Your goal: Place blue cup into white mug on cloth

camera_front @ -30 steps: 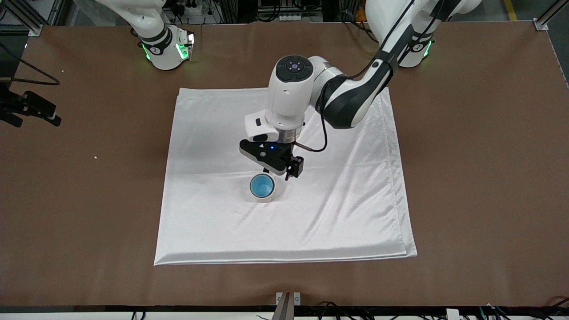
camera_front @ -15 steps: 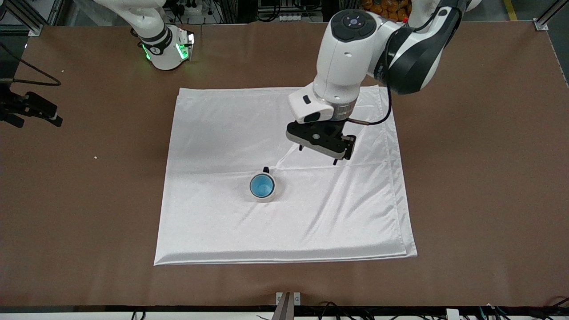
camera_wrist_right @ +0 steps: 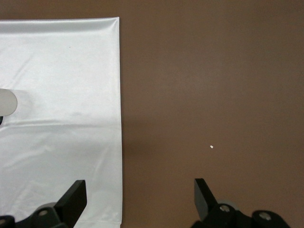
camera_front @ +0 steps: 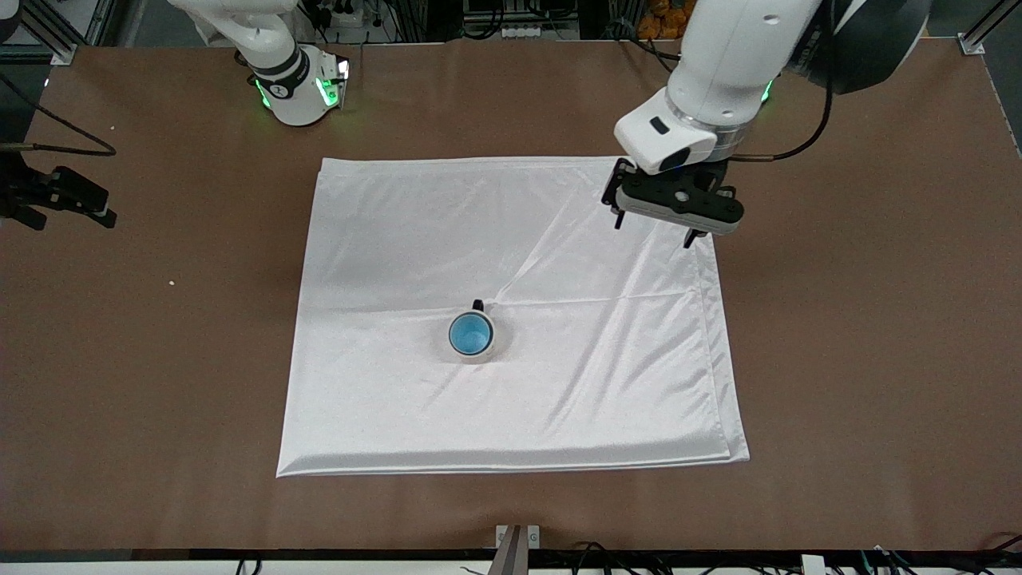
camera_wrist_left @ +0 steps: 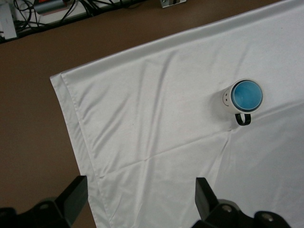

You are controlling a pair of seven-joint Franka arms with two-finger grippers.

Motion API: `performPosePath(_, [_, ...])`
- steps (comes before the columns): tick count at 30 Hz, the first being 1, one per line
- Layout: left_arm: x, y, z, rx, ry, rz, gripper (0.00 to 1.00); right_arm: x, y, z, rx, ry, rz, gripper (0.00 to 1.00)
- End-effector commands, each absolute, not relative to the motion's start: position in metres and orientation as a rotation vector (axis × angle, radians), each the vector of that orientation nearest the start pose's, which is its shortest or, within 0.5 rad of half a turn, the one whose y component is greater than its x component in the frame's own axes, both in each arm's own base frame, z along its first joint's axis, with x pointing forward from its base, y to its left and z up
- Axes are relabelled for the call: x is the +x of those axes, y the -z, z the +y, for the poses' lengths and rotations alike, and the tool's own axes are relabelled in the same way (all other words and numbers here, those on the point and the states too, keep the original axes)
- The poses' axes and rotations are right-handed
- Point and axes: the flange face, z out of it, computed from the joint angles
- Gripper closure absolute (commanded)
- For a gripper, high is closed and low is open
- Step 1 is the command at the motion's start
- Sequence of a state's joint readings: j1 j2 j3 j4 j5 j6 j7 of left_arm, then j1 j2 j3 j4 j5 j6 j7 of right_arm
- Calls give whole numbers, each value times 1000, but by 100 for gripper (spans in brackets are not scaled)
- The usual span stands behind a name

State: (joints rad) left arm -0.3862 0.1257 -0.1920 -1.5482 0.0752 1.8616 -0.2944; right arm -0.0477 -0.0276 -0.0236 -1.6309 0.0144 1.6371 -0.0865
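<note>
Blue cup (camera_front: 470, 334) sits inside the white mug (camera_front: 488, 345) on the cloth (camera_front: 383, 239); my left gripper (camera_front: 656, 231) hangs spread and empty over the cloth's edge, my right gripper (camera_wrist_right: 137, 199) spread, waiting.

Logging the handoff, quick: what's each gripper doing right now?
Left gripper: open, holding nothing, over the cloth's edge toward the left arm's end.
Right gripper: open, empty, over the cloth's edge and bare table.

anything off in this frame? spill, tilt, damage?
Nothing stands out. Blue cup sits upright inside the mug on the creased cloth. Left gripper, jaws open, hangs over the cloth's corner; right gripper is open over its edge.
</note>
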Motion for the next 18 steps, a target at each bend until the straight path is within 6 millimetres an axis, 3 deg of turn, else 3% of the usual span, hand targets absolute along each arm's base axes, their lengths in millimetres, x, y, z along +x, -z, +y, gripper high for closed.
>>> performPosePath(1, [512, -607, -294, -3160, 227, 374, 0, 549, -621, -36, -3150, 74, -8, 0])
performPosePath(6, [514, -619, -264, -3165, 190, 289, 0, 550, -622, -37, -3149, 91, -5, 0])
performPosePath(15, [529, -620, -203, -3155, 106, 110, 0, 549, -621, -37, -3145, 82, -5, 0])
performPosePath(18, [523, -627, -192, -3146, 78, 85, 0, 548, -621, -39, -3145, 77, 0, 0])
